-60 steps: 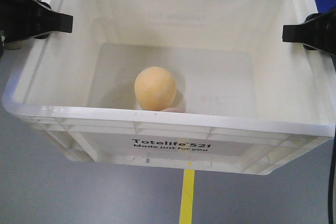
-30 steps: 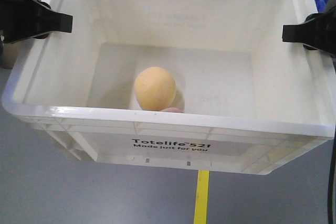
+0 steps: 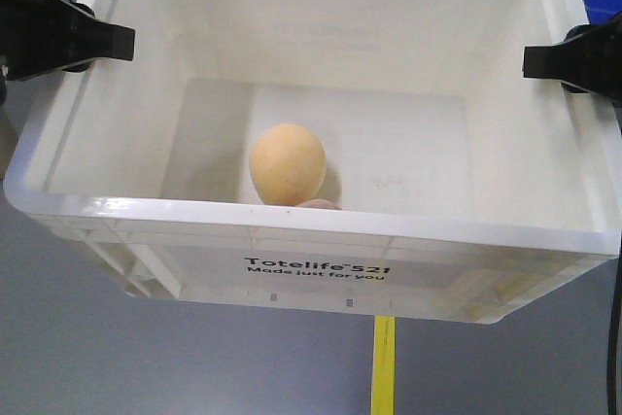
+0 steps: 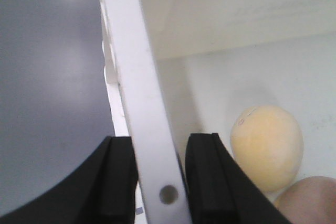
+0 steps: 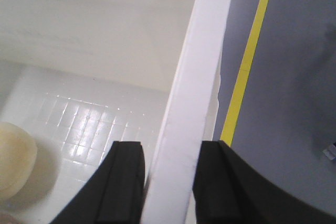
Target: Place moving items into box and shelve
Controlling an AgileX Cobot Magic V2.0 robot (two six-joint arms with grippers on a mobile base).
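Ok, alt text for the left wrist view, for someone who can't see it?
Close up, the left gripper clamps the white crate by its side wall, one black finger on each side. Inside the crate, at lower right, a pale yellow-orange lump sits beside a pinkish-brown lump cut off by the frame corner; grey floor lies outside.

left gripper (image 4: 160, 182) pinching box (image 4: 134, 77) rim, one finger each side; right gripper (image 5: 169, 187) likewise, opposite rim.

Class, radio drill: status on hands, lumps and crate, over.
Grip: left hand and right hand both shut on crate rim. Inside: yellow lump, pink lump. No obstruction seen.
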